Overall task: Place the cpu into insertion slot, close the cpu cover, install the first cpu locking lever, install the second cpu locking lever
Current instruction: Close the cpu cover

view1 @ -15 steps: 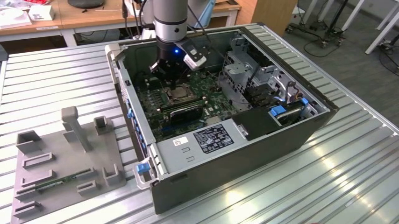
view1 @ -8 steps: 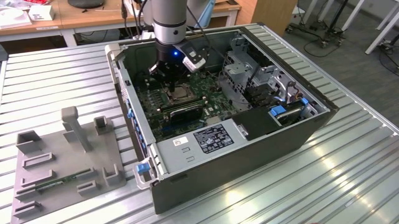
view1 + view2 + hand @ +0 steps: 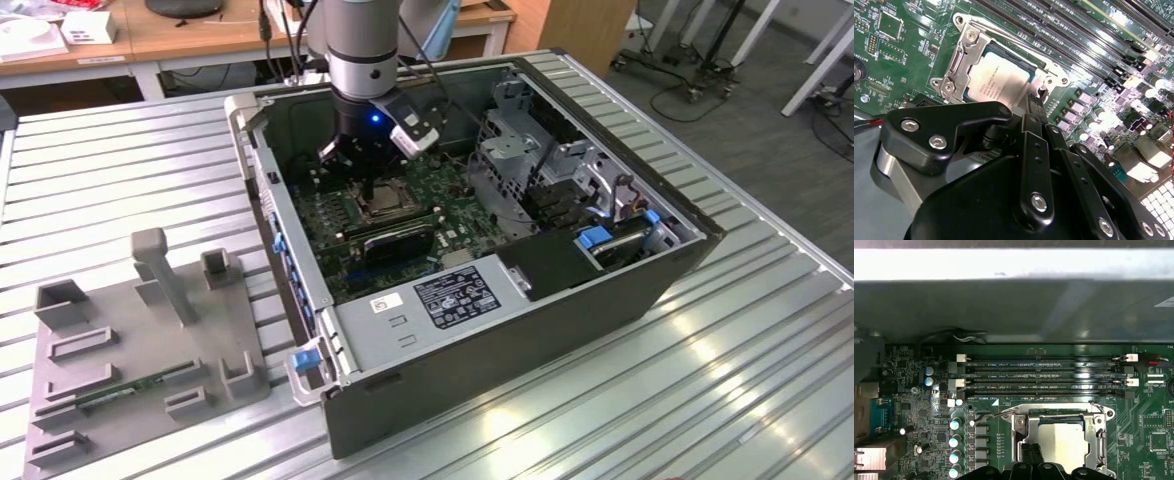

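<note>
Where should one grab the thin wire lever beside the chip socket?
Grip the locking lever at its curved free end, which juts out past the cpu cover. Come from above, on the side away from the cover: the wire is thin and low over the board, so probably only that end offers room.

Arm (image 3: 360, 40) upright, gripper (image 3: 1029, 449) closed, pointing down

Case walls (image 3: 601, 300) and drive cage (image 3: 514, 150) ring the insertion slot (image 3: 388, 205), reachable from above.
</note>
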Robot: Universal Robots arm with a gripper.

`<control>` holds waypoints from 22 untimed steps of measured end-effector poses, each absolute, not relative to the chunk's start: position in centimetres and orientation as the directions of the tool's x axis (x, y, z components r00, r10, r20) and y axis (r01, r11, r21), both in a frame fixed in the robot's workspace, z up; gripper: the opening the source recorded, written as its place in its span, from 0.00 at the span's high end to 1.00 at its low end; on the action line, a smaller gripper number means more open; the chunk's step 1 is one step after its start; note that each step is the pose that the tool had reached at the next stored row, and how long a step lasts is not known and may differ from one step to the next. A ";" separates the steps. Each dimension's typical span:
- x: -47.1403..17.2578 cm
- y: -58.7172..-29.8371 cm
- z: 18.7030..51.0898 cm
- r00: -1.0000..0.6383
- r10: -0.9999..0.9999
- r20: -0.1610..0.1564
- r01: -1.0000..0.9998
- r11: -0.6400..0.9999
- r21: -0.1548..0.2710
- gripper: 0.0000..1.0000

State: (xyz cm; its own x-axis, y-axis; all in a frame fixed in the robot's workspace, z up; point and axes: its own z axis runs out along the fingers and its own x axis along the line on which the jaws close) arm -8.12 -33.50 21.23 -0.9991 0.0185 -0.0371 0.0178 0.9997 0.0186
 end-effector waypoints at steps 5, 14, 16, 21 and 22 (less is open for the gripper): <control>-8.1 -33.5 21.2 -0.999 0.019 -0.038 0.018 1.000 0.018 0.89; -8.1 -33.5 20.6 -0.999 0.018 -0.037 0.018 1.000 0.005 0.89; -8.1 -33.5 20.6 -0.999 0.018 -0.037 0.018 1.000 0.005 0.89; -8.1 -33.5 20.4 -0.999 0.018 -0.038 0.018 1.000 0.005 0.89; -8.2 -33.5 20.4 -0.999 0.018 -0.037 0.018 1.000 0.005 0.89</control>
